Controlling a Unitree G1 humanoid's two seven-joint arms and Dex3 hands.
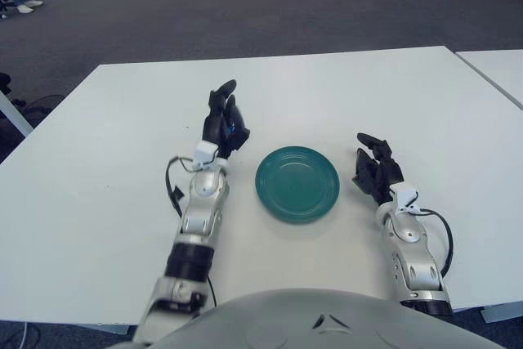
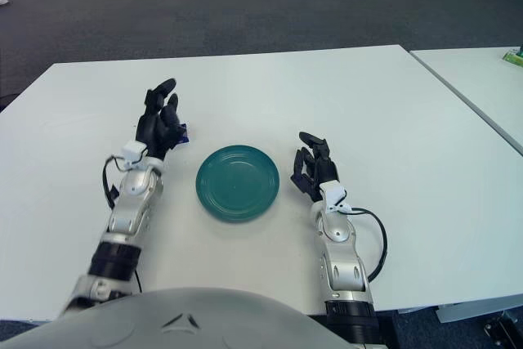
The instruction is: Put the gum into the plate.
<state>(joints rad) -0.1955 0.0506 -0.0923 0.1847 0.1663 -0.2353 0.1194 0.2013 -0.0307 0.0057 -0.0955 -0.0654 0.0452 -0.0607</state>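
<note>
Blue gum pack (image 1: 238,129) peeks from under my spread-fingered left hand (image 1: 222,120), holding nothing; teal plate (image 1: 297,183) sits between it and my loosely open right hand (image 1: 374,171)

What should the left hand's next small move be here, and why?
Probably lower and close its fingers on the gum. The left hand is over the pack, hiding all but a sliver at its right edge, and its fingers look spread. The plate lies just to the right; the right hand shows beyond it.
</note>
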